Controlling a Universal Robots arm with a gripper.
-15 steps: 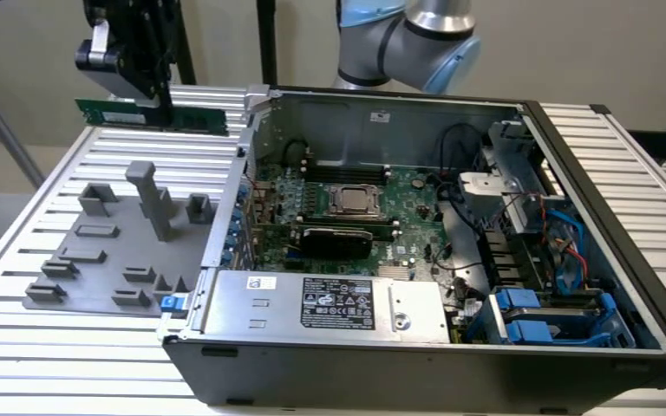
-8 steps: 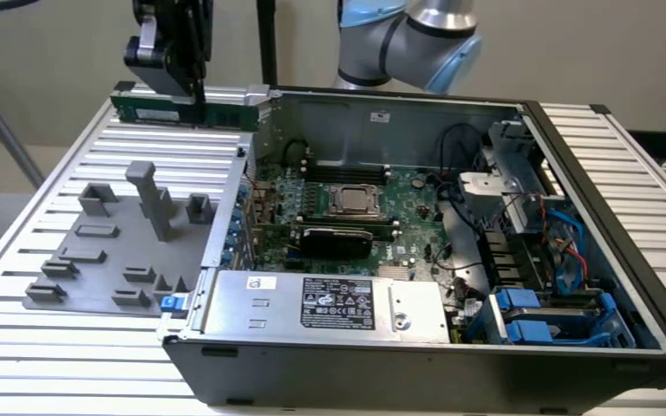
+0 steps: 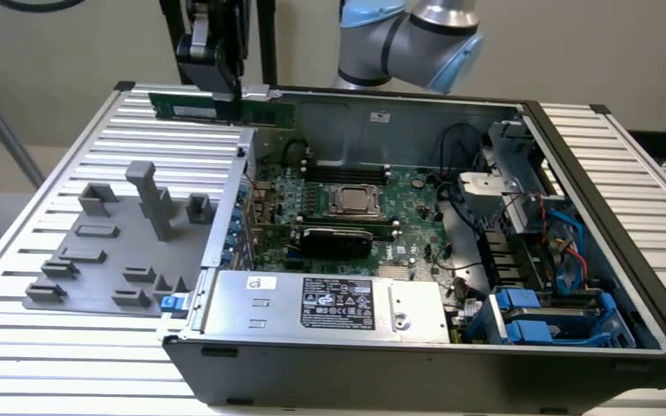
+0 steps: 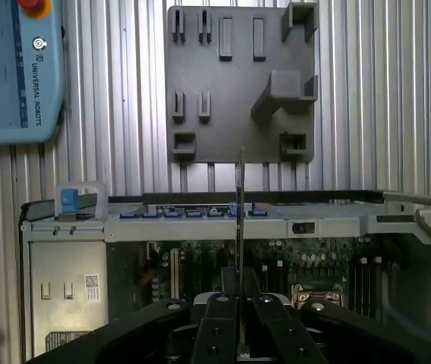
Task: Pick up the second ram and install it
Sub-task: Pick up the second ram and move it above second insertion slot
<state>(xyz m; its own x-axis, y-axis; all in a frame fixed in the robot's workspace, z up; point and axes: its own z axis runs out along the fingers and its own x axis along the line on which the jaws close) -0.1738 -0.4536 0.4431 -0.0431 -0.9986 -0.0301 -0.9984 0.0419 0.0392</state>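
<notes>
Above the computer case's edge, the second ram [image 3: 257, 111] is pinched mid-length by the hand [image 3: 225, 94] (light, stiff, judged fragile).

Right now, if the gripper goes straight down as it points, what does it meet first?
Probably the second ram in the gripper would strike the computer case's wall first; depth is unclear.

second ram [image 3: 223, 110]: in gripper [image 3: 219, 94], above case [image 3: 426, 364] edge
fixture plate [image 3: 114, 243]: on table [image 3: 44, 373], exterior view's left of case
</notes>
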